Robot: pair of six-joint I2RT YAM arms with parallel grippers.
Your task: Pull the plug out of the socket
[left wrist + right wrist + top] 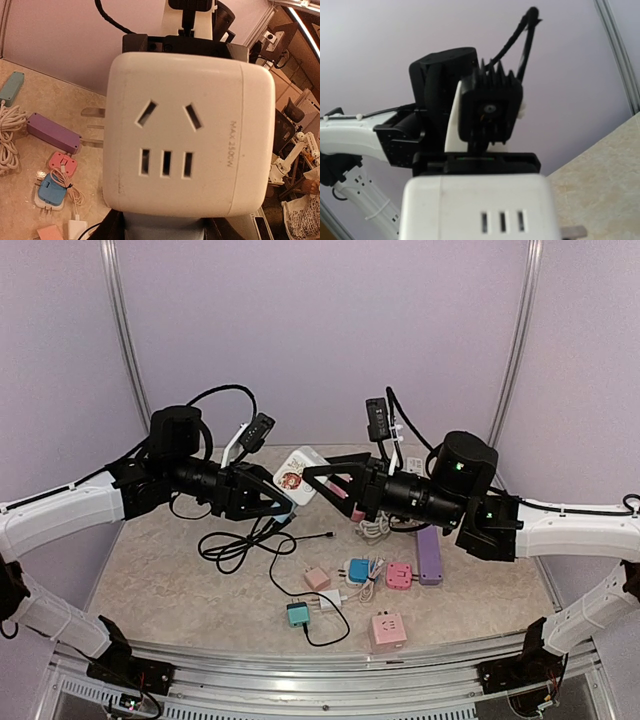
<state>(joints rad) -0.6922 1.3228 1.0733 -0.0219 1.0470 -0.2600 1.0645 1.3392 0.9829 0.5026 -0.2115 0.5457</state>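
Above the desk [160,580], a white cube socket [298,478] is held up between two arms.
The right jaws clamp the socket from the right. The left jaws pinch a pale-blue plug [162,229] that sits against its lower face. Three bare prongs [92,112] jut from the cube's side. Small chargers [398,575] and a purple strip [429,555] lie below.

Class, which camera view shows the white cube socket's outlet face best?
The left wrist view: the white cube socket fills it, slots and printed rating clear, a pale blue plug at its lower edge. The top external view shows it small; the right wrist view shows only one edge with three slots.
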